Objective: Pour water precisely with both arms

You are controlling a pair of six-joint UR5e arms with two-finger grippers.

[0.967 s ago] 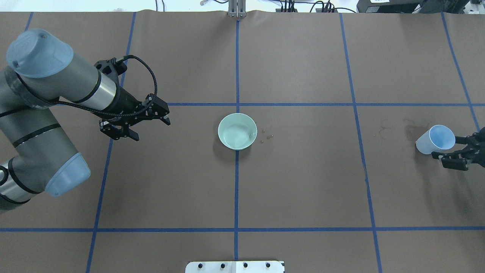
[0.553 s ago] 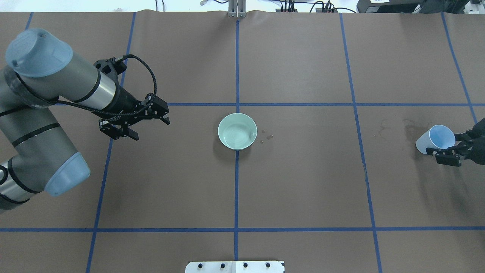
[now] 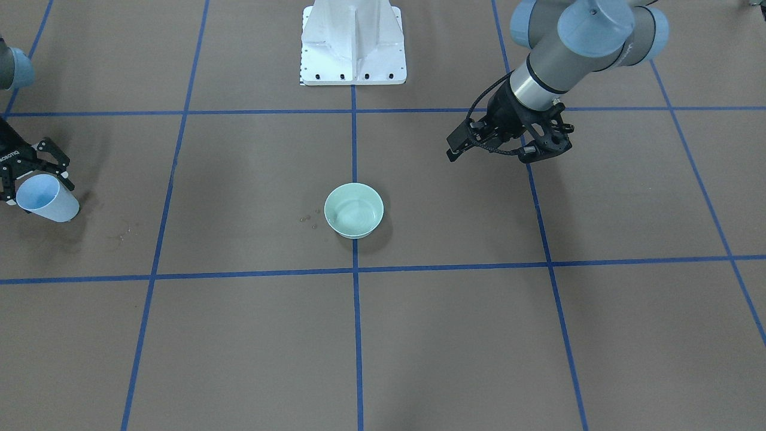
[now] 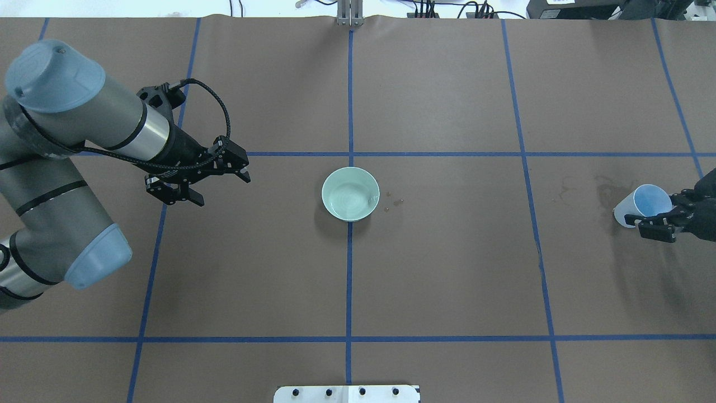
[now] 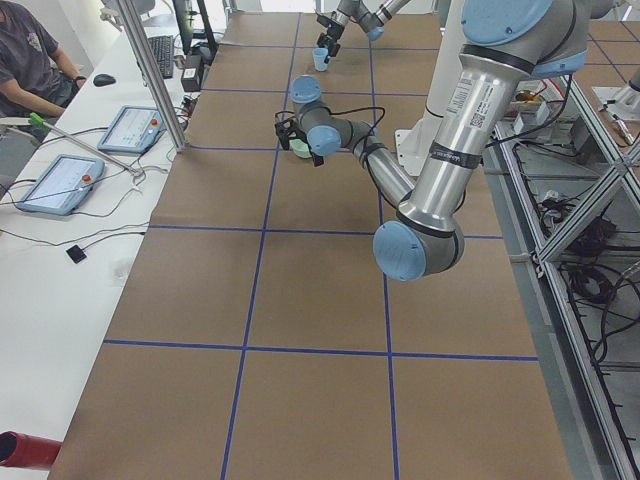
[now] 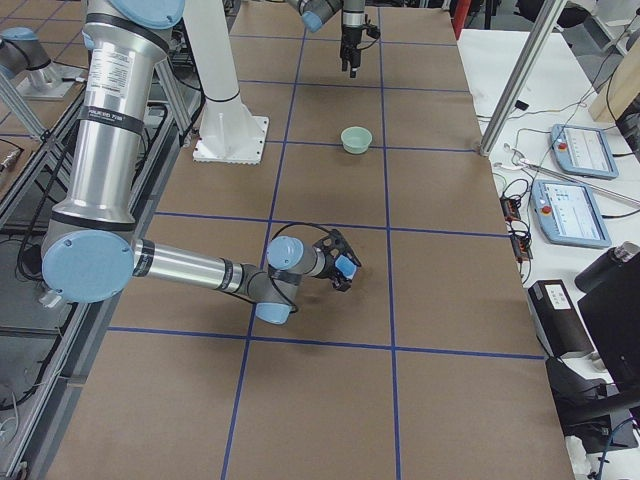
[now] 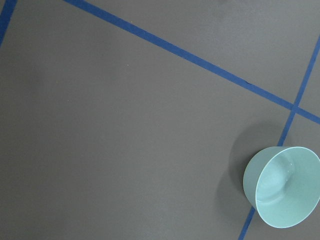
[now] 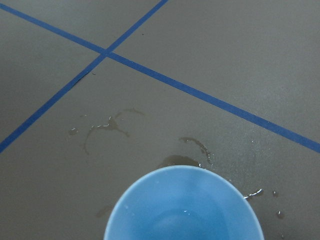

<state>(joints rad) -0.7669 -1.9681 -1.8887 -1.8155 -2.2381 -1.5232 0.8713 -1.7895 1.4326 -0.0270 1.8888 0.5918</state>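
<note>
A light blue cup (image 4: 643,205) stands at the table's far right, and it also shows in the front view (image 3: 46,202). My right gripper (image 4: 655,211) is open, with one finger on either side of the cup. The right wrist view looks into the cup (image 8: 182,205), where only tiny glints show. A pale green bowl (image 4: 351,194) sits at the table's centre with faint rings inside. My left gripper (image 4: 224,191) is open and empty, well to the left of the bowl. The left wrist view has the bowl (image 7: 282,187) at its lower right.
Wet marks (image 8: 107,125) stain the brown paper beside the cup. A few droplets (image 4: 394,202) lie right of the bowl. Blue tape lines grid the table. The white pedestal (image 3: 353,42) stands at the robot's edge. Tablets and an operator (image 5: 30,60) are beyond the far side.
My right gripper has moved in further around the cup, which stayed put. My left arm has stayed in place. The bowl has not moved.
</note>
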